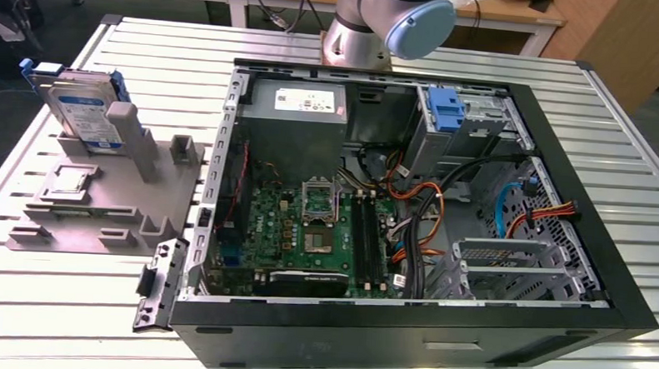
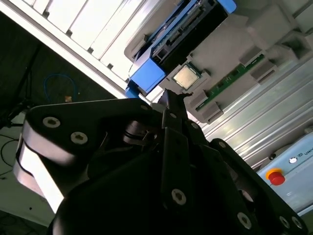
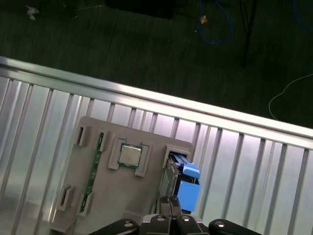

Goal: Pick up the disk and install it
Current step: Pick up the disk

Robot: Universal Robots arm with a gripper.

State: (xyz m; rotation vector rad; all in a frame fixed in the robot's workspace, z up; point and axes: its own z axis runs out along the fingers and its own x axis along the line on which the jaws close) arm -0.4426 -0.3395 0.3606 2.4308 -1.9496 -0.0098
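The disk (image 1: 85, 111) stands upright in the grey fixture (image 1: 117, 209), beside its processor chip (image 3: 129, 155). The claw (image 3: 169, 200) hangs over the fixture, pinched shut and holding nothing. Lowered like that, it would likely ram the disk's blue rail (image 3: 188, 188) and tip it.

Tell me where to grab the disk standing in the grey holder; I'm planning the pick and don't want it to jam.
Probably its upper part, coming from straight above. The disk stands on edge in the grey holder, with its top half free and its lower part sunk among the posts. Close the jaws across its two flat faces, between the blue rails.
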